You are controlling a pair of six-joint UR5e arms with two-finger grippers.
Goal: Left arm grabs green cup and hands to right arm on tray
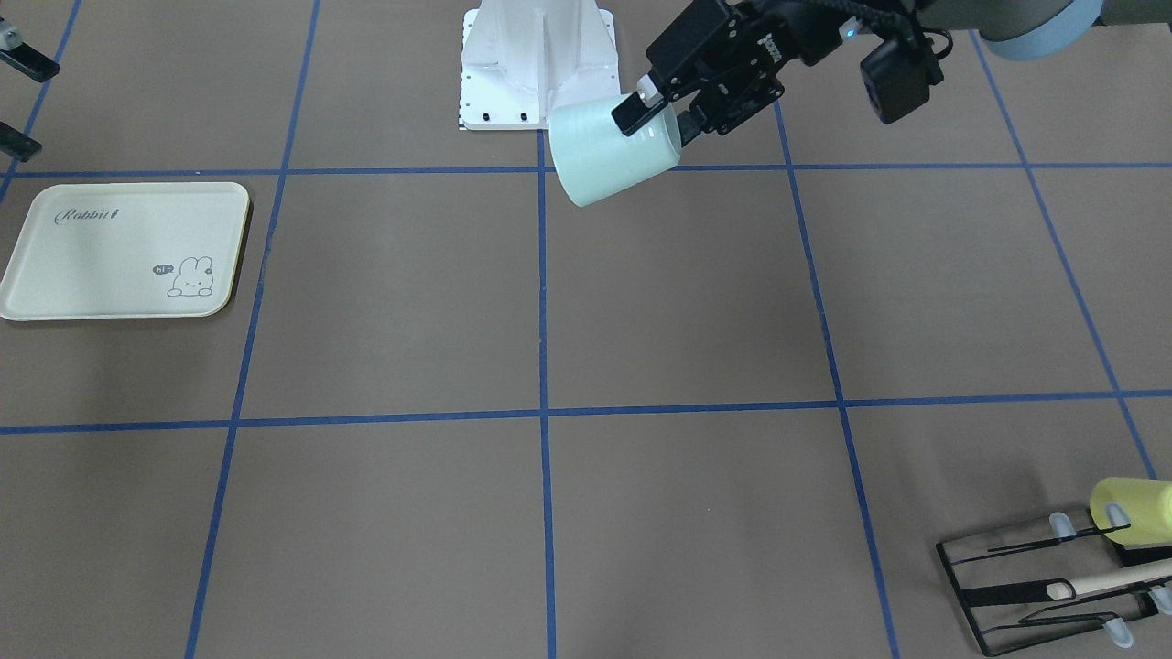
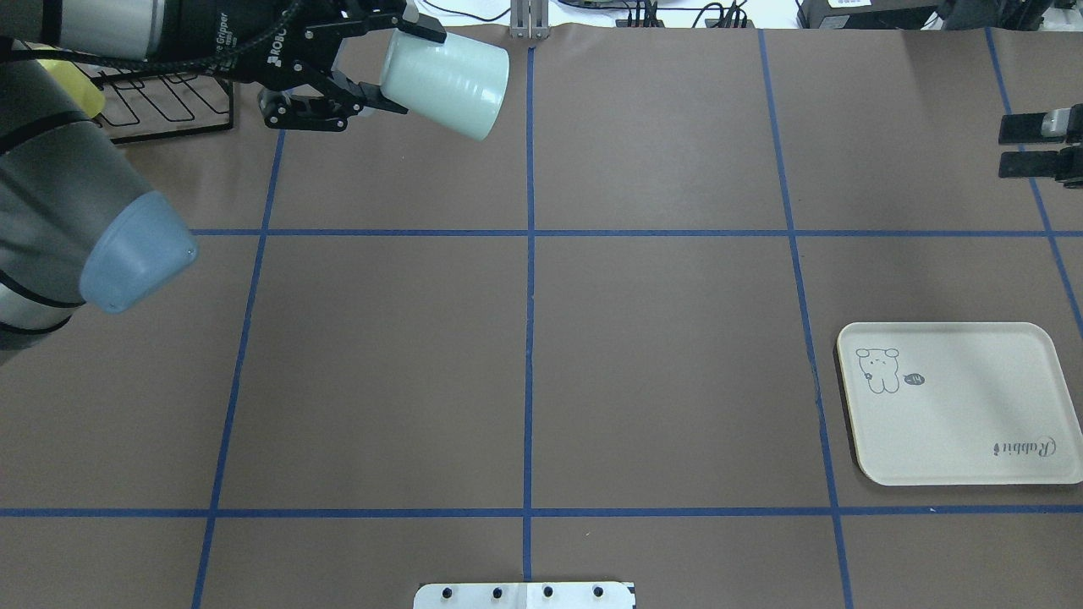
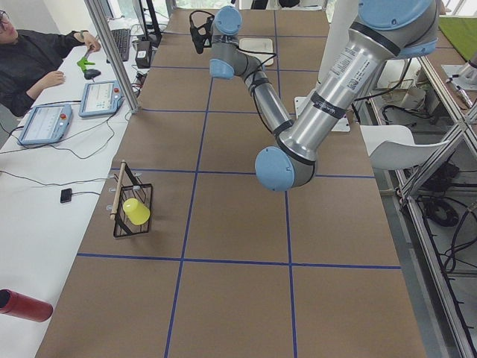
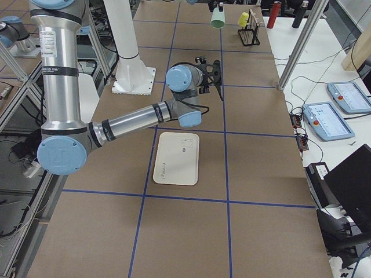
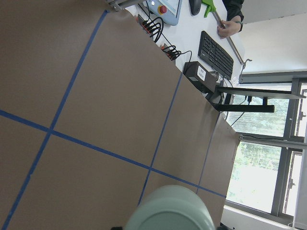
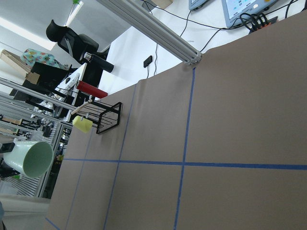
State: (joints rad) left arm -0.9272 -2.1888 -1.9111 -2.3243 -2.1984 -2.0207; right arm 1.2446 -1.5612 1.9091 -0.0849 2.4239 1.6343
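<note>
My left gripper (image 1: 655,114) is shut on the rim of the green cup (image 1: 609,151) and holds it tilted in the air, high over the table's middle line. In the overhead view the left gripper (image 2: 398,63) and the cup (image 2: 453,80) are at the top left. The cup also shows in the left wrist view (image 5: 170,211) and the right wrist view (image 6: 31,158). The cream tray (image 1: 101,265) lies flat and bare on my right side (image 2: 973,423). My right gripper (image 2: 1025,145) is open and empty, beyond the tray, over the table.
A black wire rack (image 1: 1025,586) with a yellow-green cup (image 1: 1131,511) stands at the far left corner, behind my left arm in the overhead view (image 2: 165,106). The white robot base (image 1: 536,64) is at the near middle edge.
</note>
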